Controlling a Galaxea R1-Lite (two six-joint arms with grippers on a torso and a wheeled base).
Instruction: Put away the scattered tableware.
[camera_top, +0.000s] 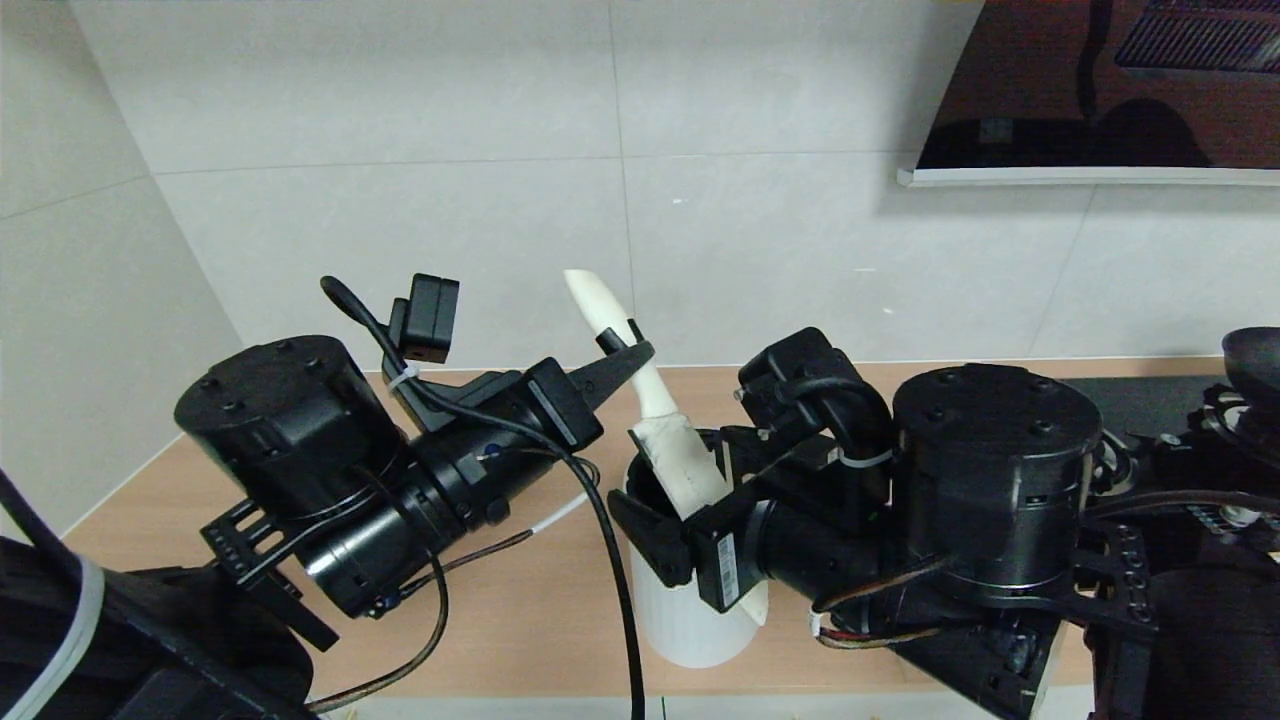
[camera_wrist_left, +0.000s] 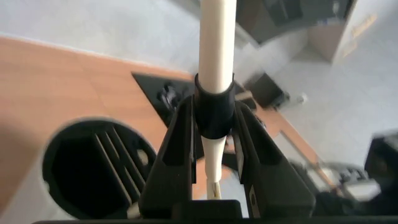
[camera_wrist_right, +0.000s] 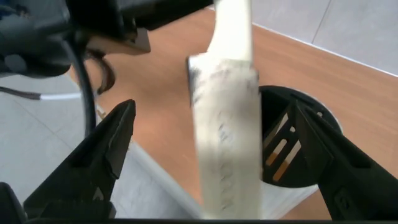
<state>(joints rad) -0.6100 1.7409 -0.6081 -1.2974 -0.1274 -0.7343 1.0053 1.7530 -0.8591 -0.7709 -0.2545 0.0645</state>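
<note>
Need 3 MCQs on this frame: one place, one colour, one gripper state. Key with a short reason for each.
1. Where does the holder stand?
A) on the wooden counter
B) on the floor
C) on a chair

2. What colour is the utensil held by the left gripper?
A) red
B) white
C) green

3. How is the right gripper?
A) shut on the holder
B) shut on the utensil
C) open

Key:
1 A: the wooden counter shows around its base.
2 B: its handle and wide end are both white.
3 C: its fingers stand wide apart, either side of the utensil's wide end.
</note>
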